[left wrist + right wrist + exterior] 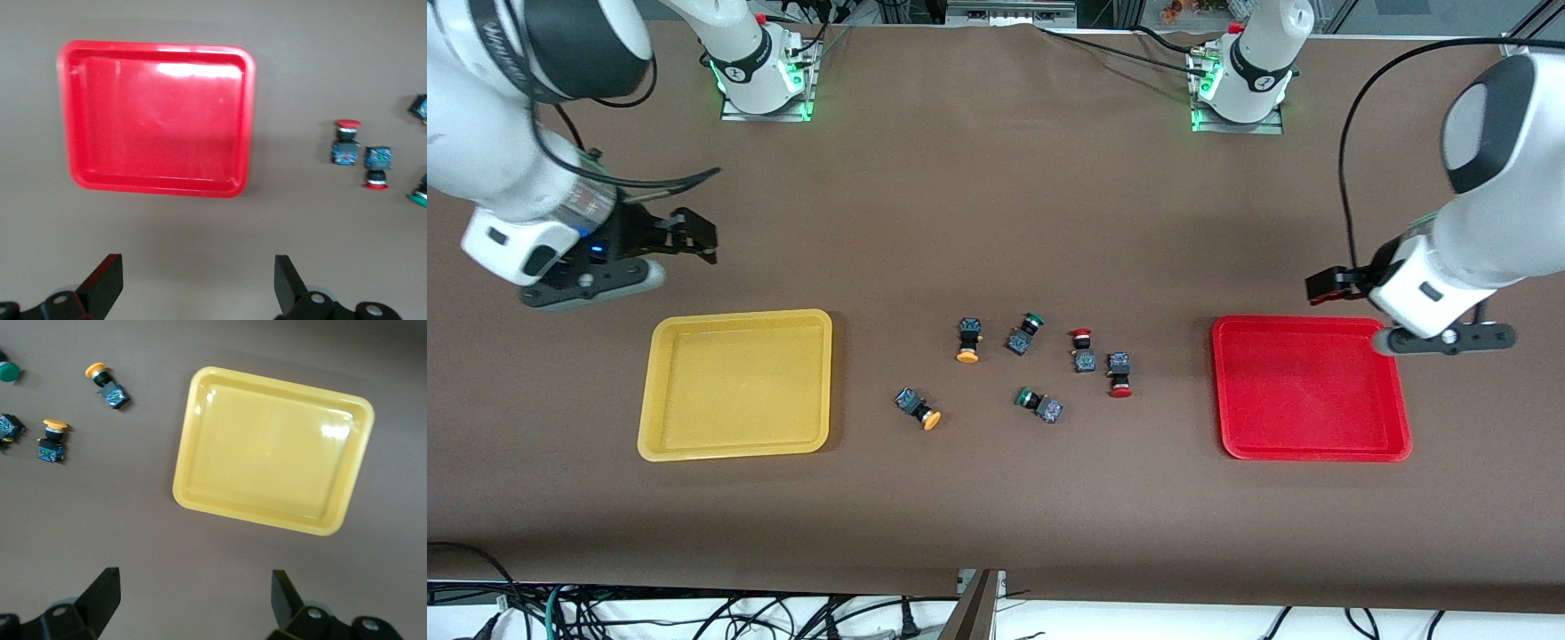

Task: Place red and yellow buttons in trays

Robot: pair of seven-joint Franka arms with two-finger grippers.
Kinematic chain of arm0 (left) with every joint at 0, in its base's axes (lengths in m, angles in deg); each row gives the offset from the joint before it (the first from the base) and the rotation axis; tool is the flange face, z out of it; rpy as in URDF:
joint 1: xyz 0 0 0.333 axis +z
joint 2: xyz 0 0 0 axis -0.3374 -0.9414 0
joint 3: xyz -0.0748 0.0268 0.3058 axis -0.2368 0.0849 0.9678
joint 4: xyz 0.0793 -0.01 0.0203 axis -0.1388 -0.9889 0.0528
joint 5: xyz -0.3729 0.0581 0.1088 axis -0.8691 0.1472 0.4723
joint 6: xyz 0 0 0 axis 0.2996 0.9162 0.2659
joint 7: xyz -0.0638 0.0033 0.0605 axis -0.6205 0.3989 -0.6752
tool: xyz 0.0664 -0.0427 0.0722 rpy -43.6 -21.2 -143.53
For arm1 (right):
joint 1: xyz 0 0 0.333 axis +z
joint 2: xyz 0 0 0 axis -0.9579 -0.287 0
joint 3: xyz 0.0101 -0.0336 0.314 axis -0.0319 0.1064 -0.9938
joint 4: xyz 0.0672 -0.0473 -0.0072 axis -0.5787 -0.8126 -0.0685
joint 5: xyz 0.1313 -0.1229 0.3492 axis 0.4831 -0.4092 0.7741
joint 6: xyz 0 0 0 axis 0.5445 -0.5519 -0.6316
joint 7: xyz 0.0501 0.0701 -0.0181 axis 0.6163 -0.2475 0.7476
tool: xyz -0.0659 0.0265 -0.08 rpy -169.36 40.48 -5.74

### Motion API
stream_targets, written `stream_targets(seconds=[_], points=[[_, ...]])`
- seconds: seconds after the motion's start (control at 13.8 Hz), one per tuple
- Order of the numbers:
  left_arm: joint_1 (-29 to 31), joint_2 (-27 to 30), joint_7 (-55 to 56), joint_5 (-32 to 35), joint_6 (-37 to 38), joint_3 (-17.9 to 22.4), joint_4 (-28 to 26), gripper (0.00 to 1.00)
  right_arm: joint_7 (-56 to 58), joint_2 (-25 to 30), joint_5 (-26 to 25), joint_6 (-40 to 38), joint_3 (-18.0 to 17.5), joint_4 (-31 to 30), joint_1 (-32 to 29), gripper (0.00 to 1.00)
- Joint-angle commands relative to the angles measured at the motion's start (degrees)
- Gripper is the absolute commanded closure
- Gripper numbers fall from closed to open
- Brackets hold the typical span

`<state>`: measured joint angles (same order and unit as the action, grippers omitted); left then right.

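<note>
The yellow tray [734, 384] lies toward the right arm's end of the table and the red tray [1312, 388] toward the left arm's end; both are empty. Between them lie two yellow-capped buttons [967, 340] [919, 409] and two red-capped buttons [1083, 350] [1120, 373]. My right gripper [694, 235] is open and empty above the table beside the yellow tray [267, 447], with the yellow buttons [107, 383] [52, 441] in its view. My left gripper [1323, 286] is open and empty above the table beside the red tray [157, 120], with the red buttons [347, 143] [377, 167] in its view.
Two green-capped buttons [1026, 333] [1040, 404] lie among the others in the middle of the brown table. The arm bases [760, 71] [1240, 84] stand farthest from the front camera. Cables hang below the table's near edge.
</note>
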<state>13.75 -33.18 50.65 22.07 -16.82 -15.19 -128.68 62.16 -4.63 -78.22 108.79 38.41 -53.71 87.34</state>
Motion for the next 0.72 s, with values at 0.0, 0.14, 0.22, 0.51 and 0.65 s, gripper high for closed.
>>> stream_targets(seconds=[0.0,0.14,0.22,0.51,0.65], points=[[-5.3,-5.4,6.3,-1.4,-5.9,0.2,1.1,0.00,-0.1,-3.7,0.7,3.5,0.2,0.3,3.1,0.00],[-10.5,-9.6,14.7,-0.9,-9.4,0.3,1.4,0.00,0.2,-7.7,2.9,7.1,0.2,0.3,3.4,0.00],[-12.0,-11.3,17.2,-1.0,-11.8,0.3,1.4,0.00,0.7,-9.9,4.3,9.3,0.2,0.4,4.3,0.00],[-16.6,-19.2,23.2,-0.6,-21.8,0.4,1.1,0.00,-0.1,-18.6,6.6,22.8,0.2,0.3,9.0,0.00],[-17.8,-22.7,25.9,-0.6,-28.0,0.4,1.1,0.00,0.6,-24.4,6.5,30.3,0.2,0.6,10.8,0.00]])
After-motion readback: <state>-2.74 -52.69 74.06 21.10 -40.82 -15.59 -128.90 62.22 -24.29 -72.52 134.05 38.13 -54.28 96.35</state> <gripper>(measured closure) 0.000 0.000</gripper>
